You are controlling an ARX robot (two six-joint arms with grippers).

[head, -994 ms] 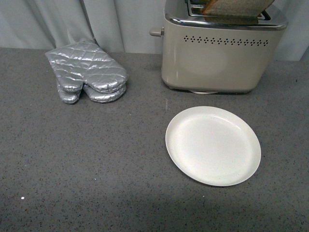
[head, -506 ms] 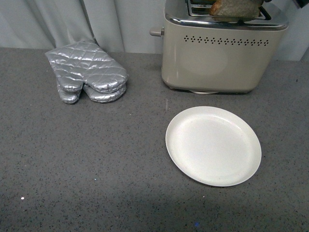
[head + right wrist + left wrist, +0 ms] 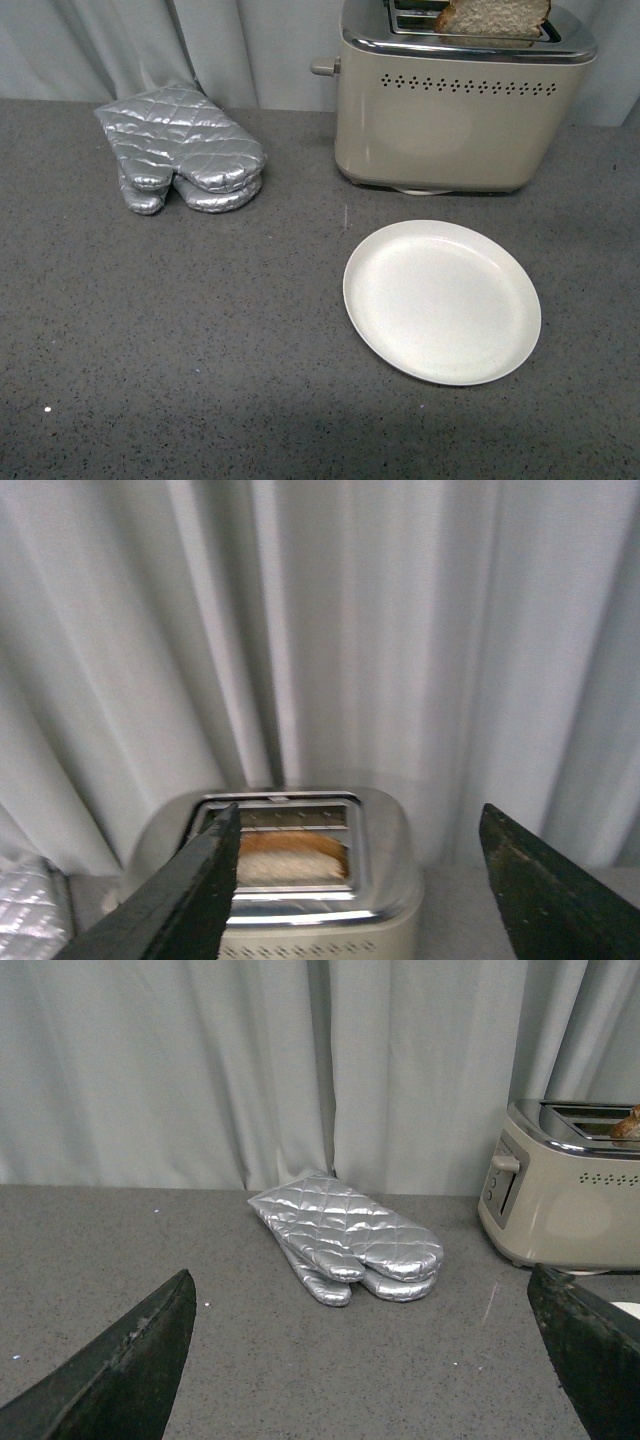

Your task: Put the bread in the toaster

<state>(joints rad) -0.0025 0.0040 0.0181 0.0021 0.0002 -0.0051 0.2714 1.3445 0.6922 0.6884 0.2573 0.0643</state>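
The beige toaster (image 3: 445, 120) with a chrome top stands at the back right of the counter. The bread (image 3: 492, 17) stands in its nearer slot, the top sticking out. The right wrist view shows the bread (image 3: 290, 858) down in the slot of the toaster (image 3: 380, 880). My right gripper (image 3: 370, 900) is open and empty, above and apart from the toaster. My left gripper (image 3: 370, 1360) is open and empty, well above the counter, facing the mitts; the toaster (image 3: 565, 1210) shows at its side. Neither gripper shows in the front view.
Silver quilted oven mitts (image 3: 180, 150) lie at the back left, also in the left wrist view (image 3: 345, 1235). A white plate (image 3: 441, 301) lies in front of the toaster with nothing on it. A grey curtain (image 3: 200, 40) hangs behind the counter.
The bread has dropped lower and stands more upright in the toaster slot. The gripper tip seen at the top right half a second ago has gone out of the front view.
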